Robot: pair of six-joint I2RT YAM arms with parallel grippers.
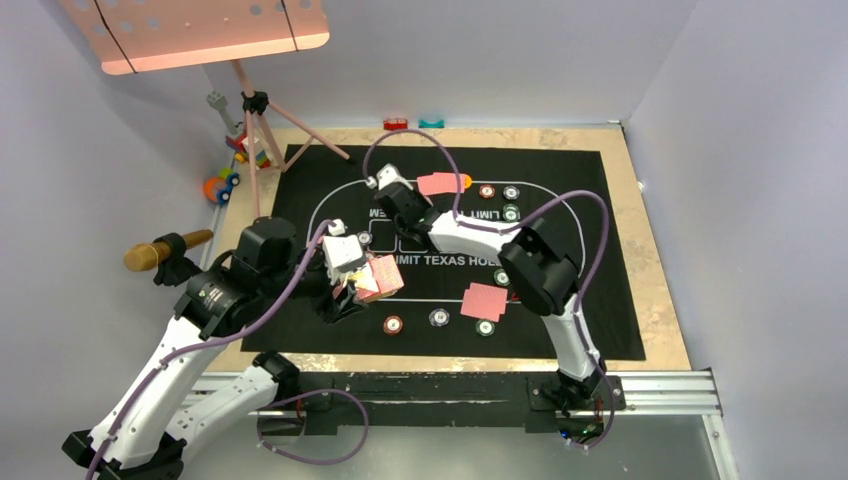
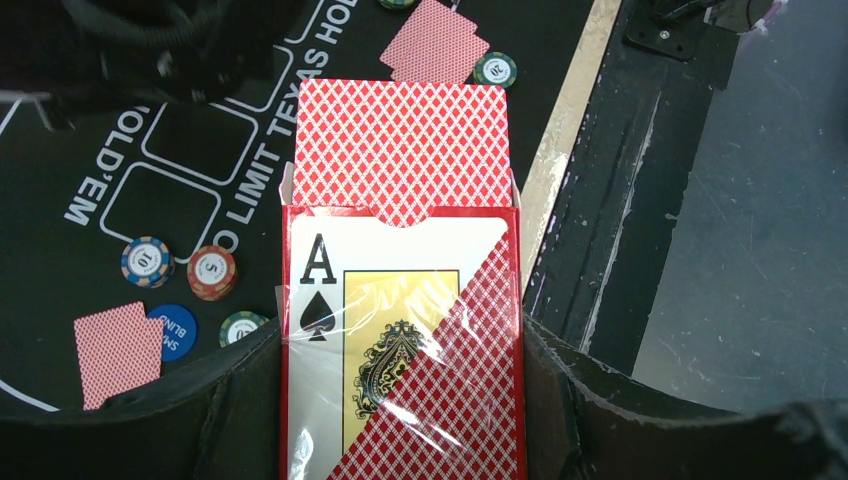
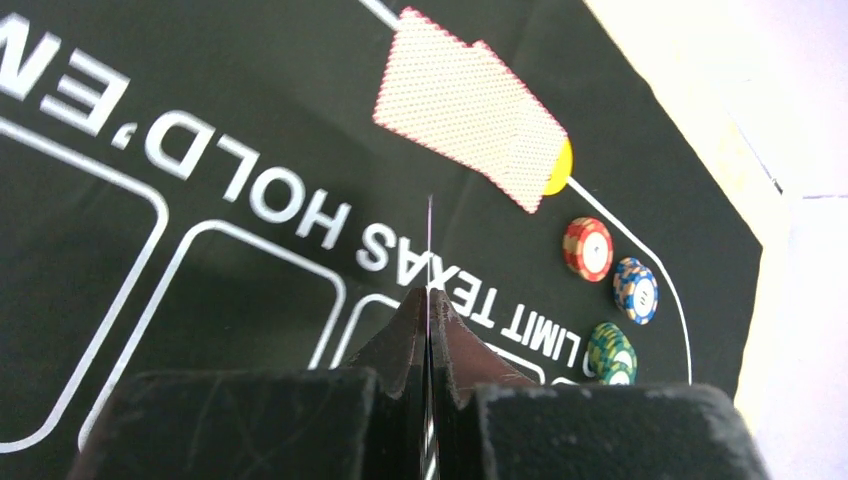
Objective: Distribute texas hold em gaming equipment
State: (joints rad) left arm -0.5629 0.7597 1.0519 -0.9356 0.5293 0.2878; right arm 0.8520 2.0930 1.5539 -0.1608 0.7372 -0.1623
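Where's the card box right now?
In the top view, the card box sits left of centre, shut in the left tool, above the mat.

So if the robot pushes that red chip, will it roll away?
Probably not. The red chip lies flat on the black mat, so it would likely slide. The mat looks like cloth, which may slow it. It could bump the blue chip beside it.

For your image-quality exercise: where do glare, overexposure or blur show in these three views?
Left wrist: glare streaks on the card box's plastic wrap. Right wrist: the table edge is blown out white, near tool fingers blurred. Top external: evenly lit, sharp.
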